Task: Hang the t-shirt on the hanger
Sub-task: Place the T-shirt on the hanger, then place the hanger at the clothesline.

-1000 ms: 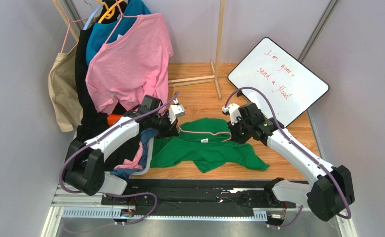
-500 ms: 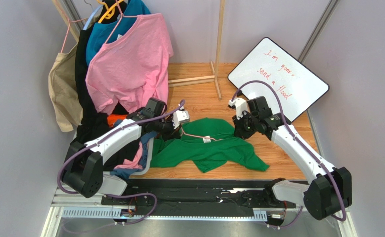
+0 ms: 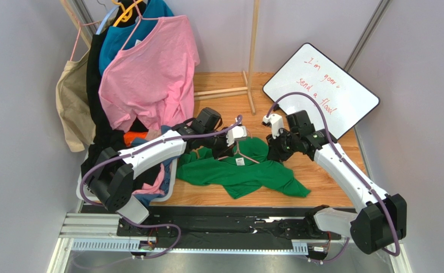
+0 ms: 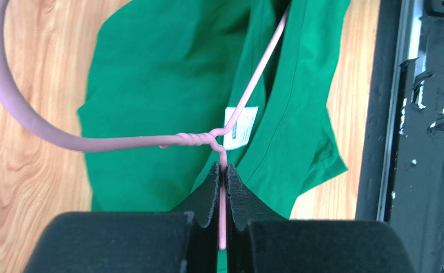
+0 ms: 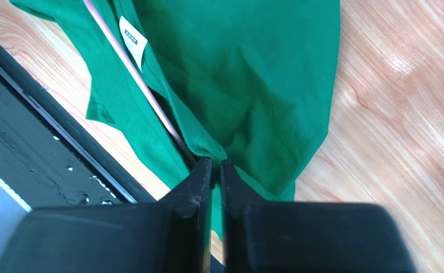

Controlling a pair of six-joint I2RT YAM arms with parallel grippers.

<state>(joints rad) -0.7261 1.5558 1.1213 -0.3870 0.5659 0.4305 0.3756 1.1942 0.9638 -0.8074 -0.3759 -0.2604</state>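
The bright green t-shirt point(image 3: 247, 170) lies rumpled on the wooden floor; its white neck label point(image 4: 240, 127) shows. The pale-pink wire hanger point(image 4: 195, 139) is held by my left gripper point(image 4: 223, 168), shut on the wire just below the twisted neck; one hanger arm runs into the shirt's neck opening. In the top view the left gripper point(image 3: 230, 149) is over the shirt's collar. My right gripper point(image 5: 217, 164) is shut on the green collar edge, the pink wire point(image 5: 133, 77) passing beside it; it sits at the shirt's right shoulder point(image 3: 274, 152) in the top view.
A rack at back left holds a pink t-shirt point(image 3: 147, 71), a teal shirt point(image 3: 127, 34) on a yellow hanger, dark clothes and a beige garment point(image 3: 73, 102). A basket of clothes point(image 3: 150, 185) stands left. A whiteboard point(image 3: 320, 91) leans at the right. A black rail point(image 3: 230, 219) runs along the near edge.
My left gripper has carried the hanger rightward over the shirt's collar, so one arm now goes into the neck. The right gripper has lifted the collar edge slightly.
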